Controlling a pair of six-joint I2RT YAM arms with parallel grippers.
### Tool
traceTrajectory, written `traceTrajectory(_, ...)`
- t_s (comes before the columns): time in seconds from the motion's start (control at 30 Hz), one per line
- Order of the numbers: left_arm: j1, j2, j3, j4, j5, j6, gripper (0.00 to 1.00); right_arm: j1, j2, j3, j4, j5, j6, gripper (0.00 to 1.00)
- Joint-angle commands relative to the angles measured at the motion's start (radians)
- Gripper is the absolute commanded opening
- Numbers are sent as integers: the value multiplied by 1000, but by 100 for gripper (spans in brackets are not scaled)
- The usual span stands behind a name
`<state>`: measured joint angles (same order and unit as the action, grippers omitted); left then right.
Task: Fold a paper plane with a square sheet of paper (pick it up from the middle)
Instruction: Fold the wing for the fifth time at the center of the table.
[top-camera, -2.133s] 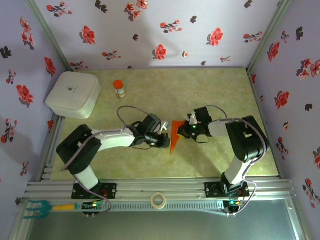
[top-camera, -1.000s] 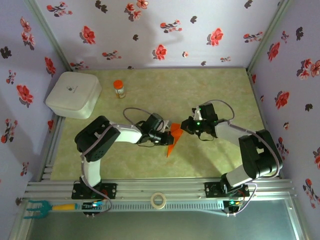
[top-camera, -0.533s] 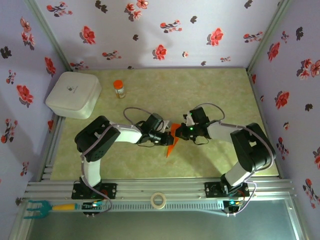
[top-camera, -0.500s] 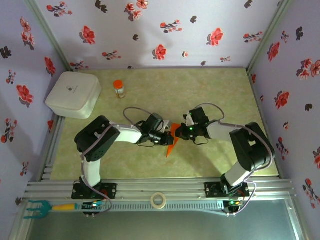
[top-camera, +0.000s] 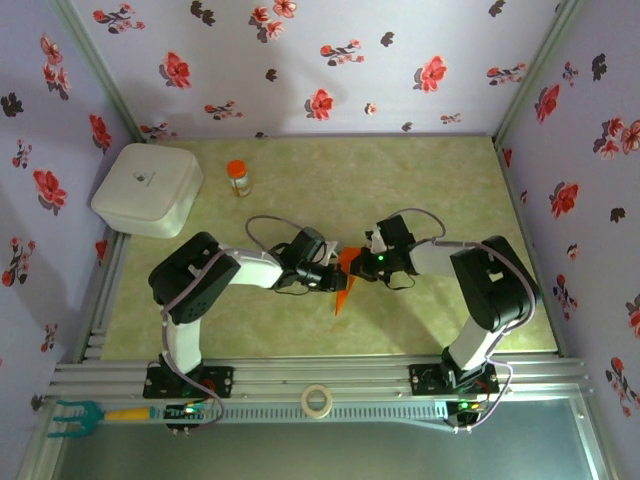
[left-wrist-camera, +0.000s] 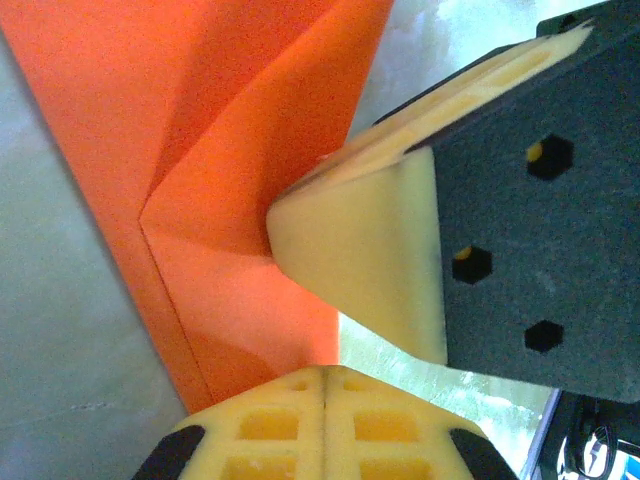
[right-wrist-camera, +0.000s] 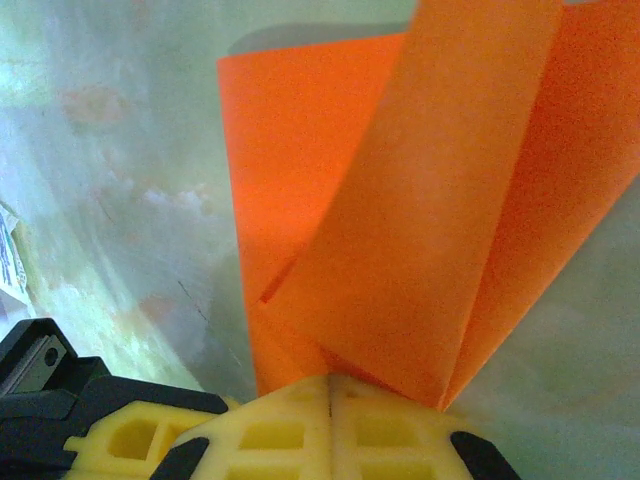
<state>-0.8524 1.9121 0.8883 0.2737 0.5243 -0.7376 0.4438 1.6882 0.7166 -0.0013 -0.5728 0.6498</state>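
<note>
Top external: left fingers (top-camera: 333, 278) and right fingers (top-camera: 364, 263), both closed, pinch the folded paper (top-camera: 343, 291) from opposite sides; its point trails nearward.

Both arms reach inward, elbows bent. Left gripper (top-camera: 330, 277) and right gripper (top-camera: 362, 266) nearly meet fingertip to fingertip, each clamped on the square sheet of paper (right-wrist-camera: 400, 250).

I see the overhead feed evenly lit from above, with soft, short shadows on the tabletop (top-camera: 420, 180). My wrist feeds are bright, oversaturated and soft-focused at close range.
</note>
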Motion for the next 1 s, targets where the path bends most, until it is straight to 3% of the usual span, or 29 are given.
traceTrajectory(0.0, -5, 30, -63, -181, -14, 1, 0, -49, 10, -21, 20, 56, 14, 7)
traceTrajectory(0.3, -5, 30, -59, -181, -20, -1, 0, -100, -14, -8, 42, 27, 30, 9)
traceTrajectory(0.57, -4, 36, -49, -191, -16, 3, 0, -49, -84, -9, 57, -56, 4, 9)
traceTrajectory(0.73, -4, 36, -40, -205, -14, 12, 0, -18, -17, 29, 28, -49, -20, 9)
traceTrajectory(0.97, -4, 35, -41, -220, -13, 22, 0, -60, 59, 66, 11, 17, -32, 7)
